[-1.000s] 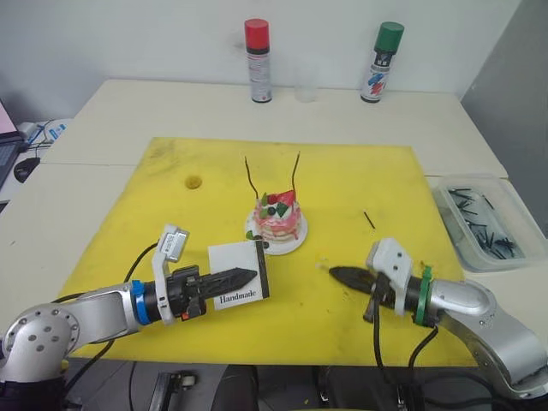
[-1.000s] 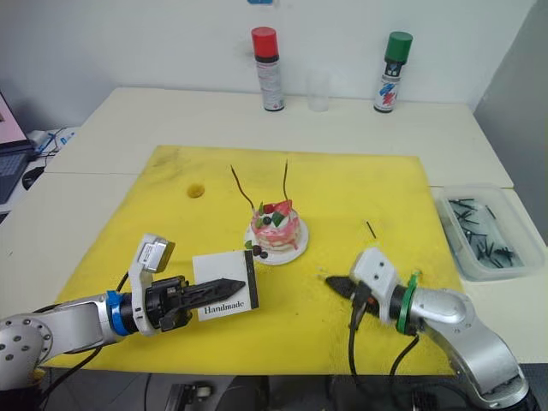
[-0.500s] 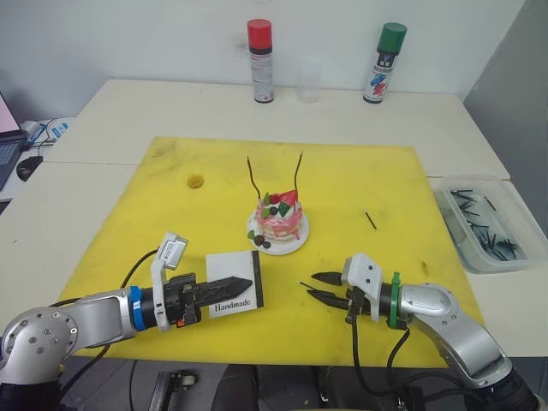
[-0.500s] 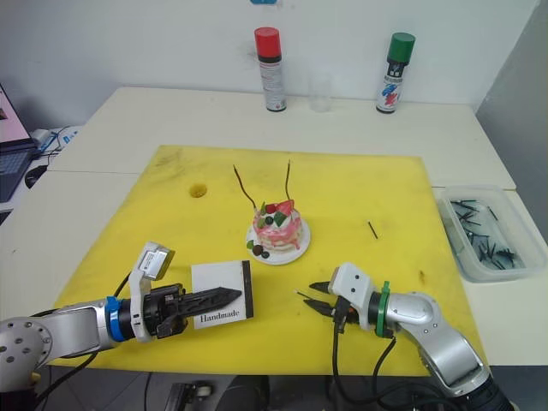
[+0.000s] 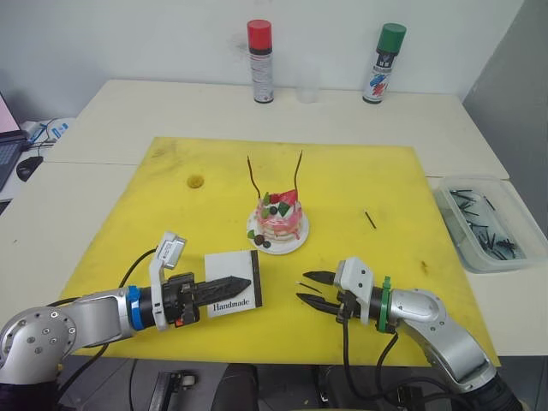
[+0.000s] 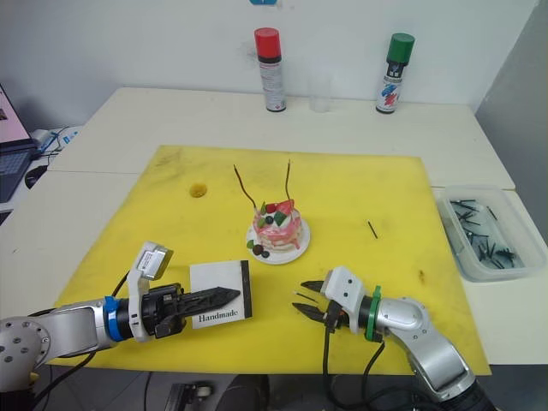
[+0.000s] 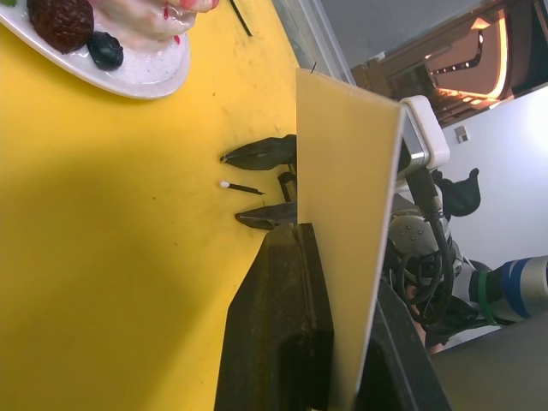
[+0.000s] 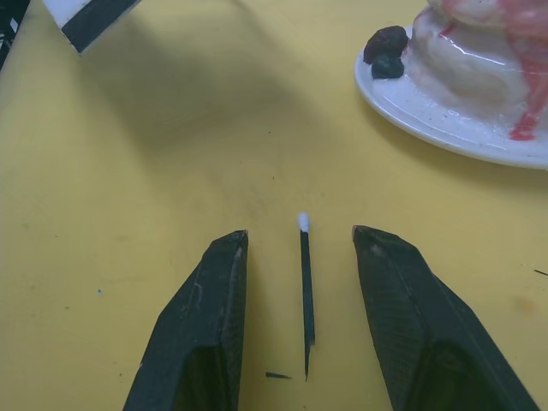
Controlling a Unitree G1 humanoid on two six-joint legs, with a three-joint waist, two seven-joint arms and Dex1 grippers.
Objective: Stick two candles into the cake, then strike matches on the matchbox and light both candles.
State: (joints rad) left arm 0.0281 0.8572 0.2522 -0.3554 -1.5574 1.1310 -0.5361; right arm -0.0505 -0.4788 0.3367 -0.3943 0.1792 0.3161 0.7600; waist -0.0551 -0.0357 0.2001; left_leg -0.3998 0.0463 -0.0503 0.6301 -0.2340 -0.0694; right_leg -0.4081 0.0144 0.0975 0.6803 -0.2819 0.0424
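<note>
The match [image 8: 305,291] lies flat on the yellow mat [image 5: 360,180] between the spread fingers of the right gripper [image 8: 300,248], its white head pointing away from the wrist and its dark shaft running back toward it; neither finger touches it. It looks nearly weightless, thin and stiff but easy to snap, and so low against the mat that the fingertips probably have to scrape the surface to catch it. The best hold seems to be on the dark shaft toward its rear end, leaving the head free to strike; pinching crosswise may roll it or flick it away. A tiny dark splinter [image 8: 276,375] lies just beside the shaft's rear end and could be mistaken for it. The left gripper [image 5: 229,284] is clamped on the matchbox [image 5: 232,282], holding it off the mat, broad face up, ahead of the right gripper across open mat, near but apart. The cake [image 5: 278,221] on its plate [image 5: 294,242], with both candles [image 5: 253,181] already standing in it, sits ahead and to one side of the right gripper, close enough that a wide swing could clip the plate. Another match [image 5: 369,220] lies further off on the mat, and more sit in a clear tray [image 5: 484,224] well apart.
</note>
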